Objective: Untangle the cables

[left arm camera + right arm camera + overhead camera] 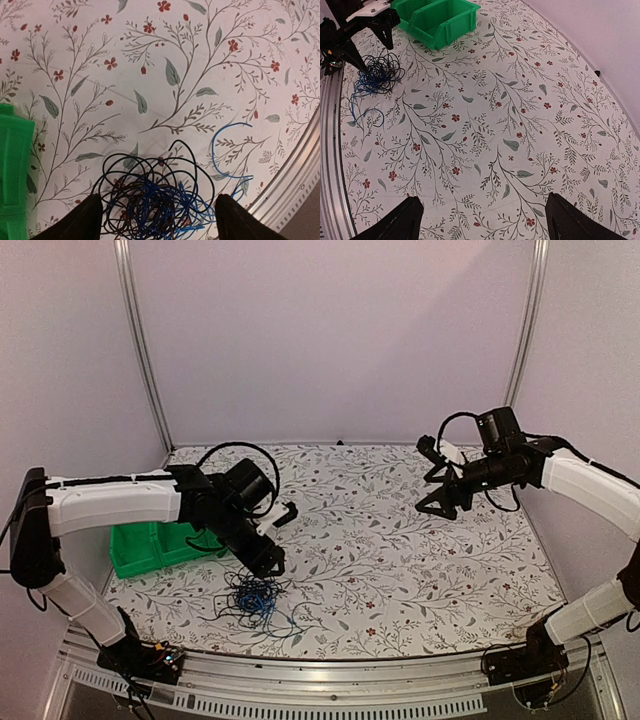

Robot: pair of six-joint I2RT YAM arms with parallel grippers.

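The cables (254, 599) lie as one small tangle of black and blue thin wires on the floral table near the front edge, left of centre. My left gripper (281, 539) hovers just above and behind the tangle, open and empty. In the left wrist view the tangle (150, 197) sits between the two open fingers (90, 220), and a loose blue wire end (215, 145) curls out to the right. My right gripper (431, 478) is open and empty, raised over the far right of the table. The right wrist view shows the tangle (379, 74) far off and the left gripper (369, 42) above it.
A green bin (150, 545) stands left of the tangle, under the left arm; it also shows in the left wrist view (12, 170) and the right wrist view (437, 20). A metal rail (330, 675) runs along the table's front edge, close to the cables.
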